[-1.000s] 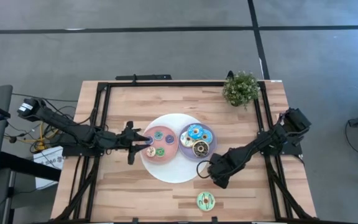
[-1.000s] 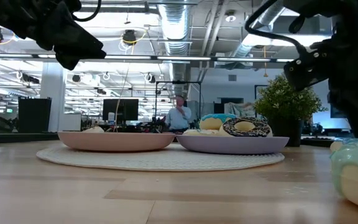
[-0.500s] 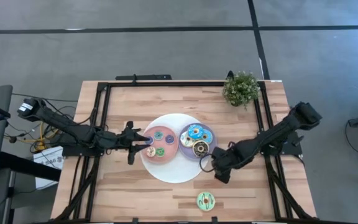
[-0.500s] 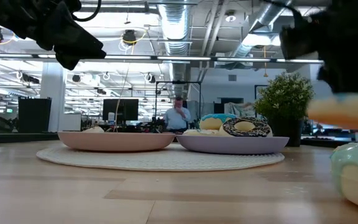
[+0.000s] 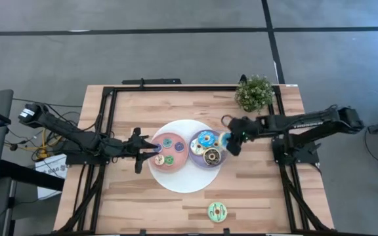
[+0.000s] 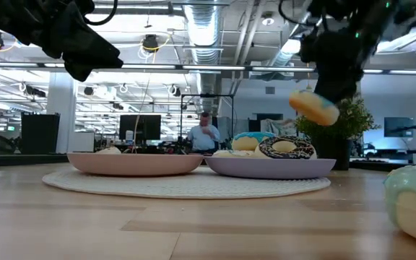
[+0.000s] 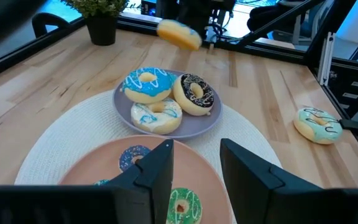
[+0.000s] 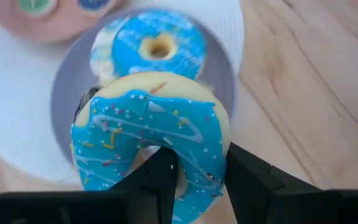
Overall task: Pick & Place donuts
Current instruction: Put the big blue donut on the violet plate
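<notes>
i hold a blue donut (image 8: 151, 146) in the right gripper (image 5: 231, 139), fingers clamped, at the purple plate's (image 5: 194, 152) 3 o'clock; the green donut (image 5: 217, 211) remains at the table's 6 o'clock; the left gripper (image 7: 194, 163) is narrowly parted, holding nothing.

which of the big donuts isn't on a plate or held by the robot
The mint-green donut, lying alone on the bare wood. Three others sit on the purple plate, and the right end effector holds a blue one.

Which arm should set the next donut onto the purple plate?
Right. Its end effector already grips a blue-iced donut in the air beside the purple plate. The left end effector hovers over the pink plate.
</notes>
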You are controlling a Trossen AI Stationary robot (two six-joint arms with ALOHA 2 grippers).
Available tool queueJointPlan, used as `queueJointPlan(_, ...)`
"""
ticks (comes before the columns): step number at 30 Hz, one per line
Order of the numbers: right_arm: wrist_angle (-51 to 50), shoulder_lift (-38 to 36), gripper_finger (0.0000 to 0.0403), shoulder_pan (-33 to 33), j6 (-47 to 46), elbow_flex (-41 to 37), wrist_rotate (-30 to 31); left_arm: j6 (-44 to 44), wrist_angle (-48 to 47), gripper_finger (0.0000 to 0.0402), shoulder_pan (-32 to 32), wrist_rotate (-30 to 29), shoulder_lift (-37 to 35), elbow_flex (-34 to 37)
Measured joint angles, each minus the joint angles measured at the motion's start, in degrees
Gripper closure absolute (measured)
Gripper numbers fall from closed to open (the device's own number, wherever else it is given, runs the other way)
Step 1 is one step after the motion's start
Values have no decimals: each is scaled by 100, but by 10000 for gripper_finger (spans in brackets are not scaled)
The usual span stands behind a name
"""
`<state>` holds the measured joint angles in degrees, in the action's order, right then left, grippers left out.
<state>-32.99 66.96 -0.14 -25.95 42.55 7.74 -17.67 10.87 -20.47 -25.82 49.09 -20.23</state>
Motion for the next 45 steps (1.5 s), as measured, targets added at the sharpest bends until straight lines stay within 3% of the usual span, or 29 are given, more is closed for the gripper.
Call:
queueJointPlan(6, 1054, -178, 290, -519, 239, -609, -626, -2, -2, 278, 0, -2, 1, 0)
queueJointPlan(17, 1342, 966, 290, -346, 392, -645, -632, 19, 4, 278, 2, -42, 1, 0)
queueJointPlan(24, 1606, 1164, 288, -333, 393, -641, -626, 7, 4, 278, 2, -39, 1, 0)
queueJointPlan(38, 1527, 911, 161, -461, 303, -641, -622, 7, 7, 278, 2, -35, 1, 0)
queueJointPlan(45, 1425, 909, 148, -464, 290, -641, -635, 4, 7, 278, 2, -33, 1, 0)
